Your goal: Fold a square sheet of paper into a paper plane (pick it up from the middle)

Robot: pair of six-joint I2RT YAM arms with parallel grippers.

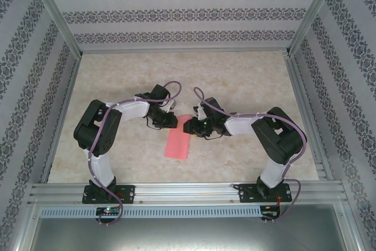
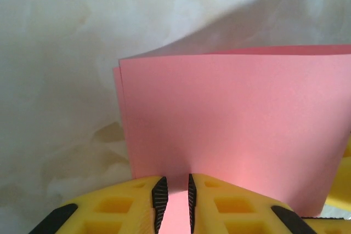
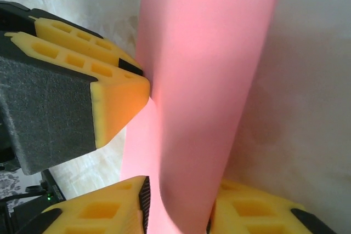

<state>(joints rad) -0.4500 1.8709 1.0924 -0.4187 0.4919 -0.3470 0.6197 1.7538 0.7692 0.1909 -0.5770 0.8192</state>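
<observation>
**Pincers at the Doubled Sheet**

Thin and matte, the square sheet of paper [image 1: 178,143] likely handles light, limp and easily creased, and is best gripped mid-edge near the fold. It appears doubled over at centre frame, over the bench [image 1: 247,80]. The left pincer [image 2: 174,204] is part open over its bottom edge. The right pincer [image 3: 178,212] straddles the bowed fold at bottom centre, but I cannot tell whether it presses.
</observation>
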